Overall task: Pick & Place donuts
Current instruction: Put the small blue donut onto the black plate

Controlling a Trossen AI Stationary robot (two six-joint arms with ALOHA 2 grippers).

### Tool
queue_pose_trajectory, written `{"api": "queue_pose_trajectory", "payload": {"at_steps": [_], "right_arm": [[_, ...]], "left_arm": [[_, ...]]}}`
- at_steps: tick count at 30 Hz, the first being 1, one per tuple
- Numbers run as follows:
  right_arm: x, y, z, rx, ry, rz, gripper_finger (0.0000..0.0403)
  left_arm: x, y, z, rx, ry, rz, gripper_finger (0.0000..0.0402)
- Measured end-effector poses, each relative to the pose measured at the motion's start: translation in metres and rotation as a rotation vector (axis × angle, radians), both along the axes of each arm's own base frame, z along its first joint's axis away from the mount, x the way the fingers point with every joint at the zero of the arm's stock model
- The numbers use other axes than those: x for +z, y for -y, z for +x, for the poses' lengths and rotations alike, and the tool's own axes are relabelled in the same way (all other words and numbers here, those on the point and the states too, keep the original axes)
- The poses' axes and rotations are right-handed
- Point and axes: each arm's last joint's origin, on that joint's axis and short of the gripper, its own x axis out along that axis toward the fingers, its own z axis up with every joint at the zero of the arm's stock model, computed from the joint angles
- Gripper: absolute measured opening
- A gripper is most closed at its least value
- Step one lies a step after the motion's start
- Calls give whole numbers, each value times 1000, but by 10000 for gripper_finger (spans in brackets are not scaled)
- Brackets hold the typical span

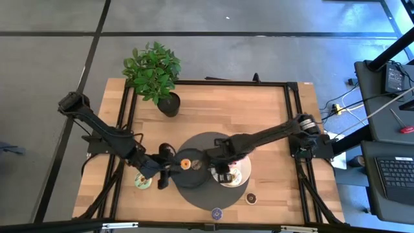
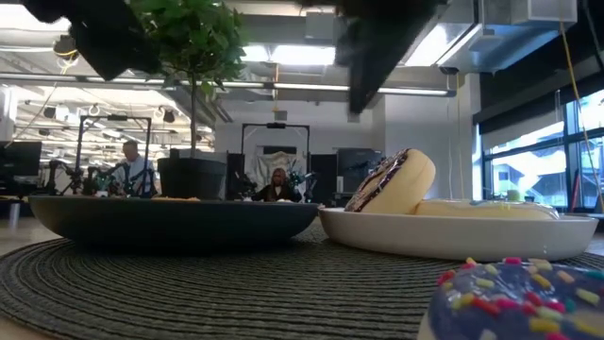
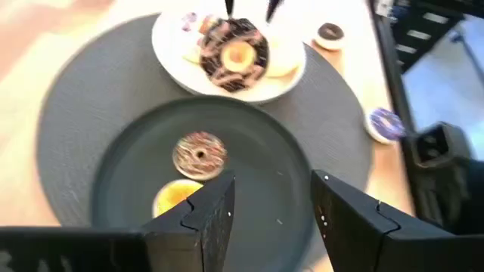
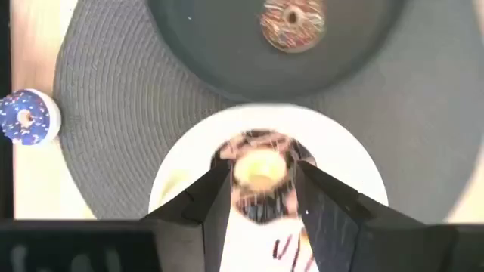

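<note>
My right gripper [image 4: 261,198] hangs open over the white plate [image 4: 344,162], its fingers on either side of the chocolate-iced donut [image 4: 261,170] from above. In the low view that donut [image 2: 392,184] stands tilted on the plate, leaning on a pale donut [image 2: 486,209], with a gap below the gripper. My left gripper [image 3: 272,208] is open above the dark grey plate [image 3: 121,185]. That plate holds a brown sprinkled mini donut [image 3: 200,153] and an orange one [image 3: 175,198]. A green donut [image 1: 143,181], a brown mini [image 1: 251,198] and a purple one [image 1: 217,212] lie on the table.
Both plates sit on a round dark woven mat [image 1: 206,194]. A potted plant [image 1: 155,74] stands toward the table's far left. Black rails [image 1: 294,129] run along the table's sides. Beyond the table the low view shows a room with people far off.
</note>
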Motion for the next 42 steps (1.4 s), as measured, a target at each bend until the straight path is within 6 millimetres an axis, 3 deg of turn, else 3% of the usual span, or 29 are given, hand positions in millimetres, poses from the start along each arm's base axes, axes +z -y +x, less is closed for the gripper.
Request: {"api": "queue_pose_trajectory", "payload": {"at_steps": [9, 14, 19, 25, 28, 32, 37, 42], "right_arm": [[19, -13, -87, -168, 81, 24, 150], [10, -15, -135, -210, 122, 81, 150], [1, -8, -161, -193, 193, 84, 150], [-8, 3, -175, -170, 254, 41, 150], [-11, 10, -177, -247, 277, 18, 150], [-17, 14, -174, -302, 353, -11, 150], [-10, 19, -163, -268, 465, -32, 150], [-10, 18, -161, -241, 480, -38, 150]], "left_arm": [[12, 0, -6, -41, 35, -56, 169], [12, 0, -6, -41, 36, -57, 169], [12, -1, -6, -27, 42, -47, 169], [13, -7, -3, -16, 60, 38, 169], [15, -15, 3, 24, 102, 120, 169], [20, -23, 11, 62, 149, 122, 169], [22, -28, 14, 88, 171, 106, 169], [22, -26, 14, 81, 170, 45, 169]]}}
